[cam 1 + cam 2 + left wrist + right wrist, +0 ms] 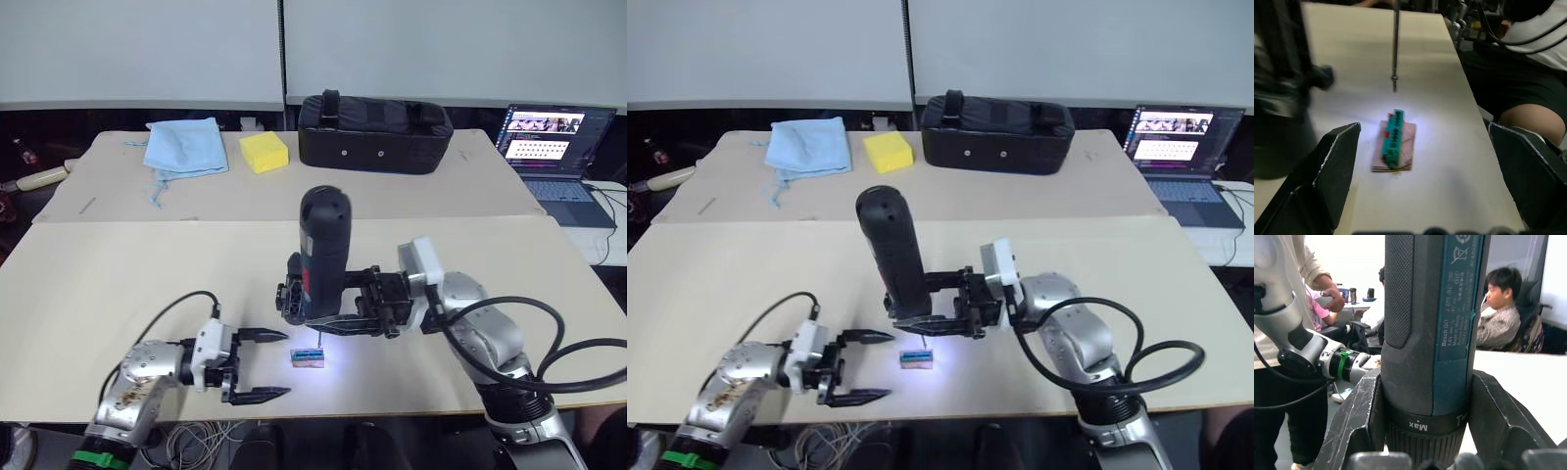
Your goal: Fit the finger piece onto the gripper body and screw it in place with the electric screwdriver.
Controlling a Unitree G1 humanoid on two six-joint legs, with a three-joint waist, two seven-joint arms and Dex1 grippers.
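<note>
Right tool (312, 305): clamped round the lower barrel of the electric screwdriver (324, 245), holding it upright above the table (118, 284), rounded end up, thin bit (1395, 44) pointing down. Left tool (286, 363): fingers spread wide apart, gripping nothing, low over the table, tips aimed toward a small brown-and-green box (308, 358). Likely trouble from here: gripped low with most of its length standing above the fingers, so probably top-heavy and prone to tilting or sliding in the clamp on any quick swing or hard downward push; would throw the bit off line and let it skate off a screw head. Also worth watching: bit hanging just above and slightly beyond the box, inside the pool of white light (318, 364), so lowering from this spot could jab the box or nudge it across the table. Could also catch the left tool's open fingers if either arm closes in, since those tips sit near the lit patch. As for placement: screwdriver in the right tool's grasp, clear of the table, near its front edge, up and to the right of the left tool, apart from it, not touching.
</note>
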